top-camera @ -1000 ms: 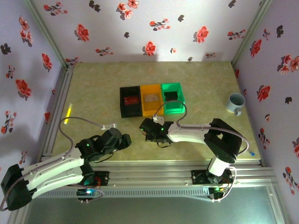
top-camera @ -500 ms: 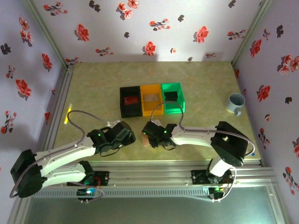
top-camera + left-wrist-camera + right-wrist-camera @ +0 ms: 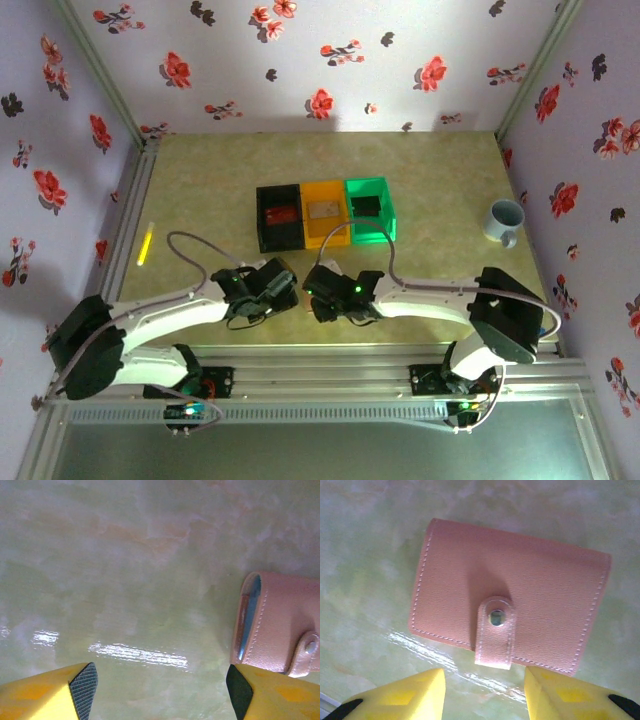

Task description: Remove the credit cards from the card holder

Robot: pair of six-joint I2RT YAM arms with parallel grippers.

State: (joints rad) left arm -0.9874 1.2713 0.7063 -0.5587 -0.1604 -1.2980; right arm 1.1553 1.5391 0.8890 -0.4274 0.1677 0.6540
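Shows the card holder closed and flat on the desk, mid-frame, snap tab upward, presumably so the clasp can be reached. Sets its long axis left-to-right, tab pointing to the lower edge. Shows the right fingers parted above it, empty, and the left fingers wide, empty, beside its blue-lined edge.

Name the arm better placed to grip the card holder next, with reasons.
Right. The right gripper, open, hangs directly over the closed card holder, with the snap tab centred under it. The left gripper, also open, has the holder off to one side.
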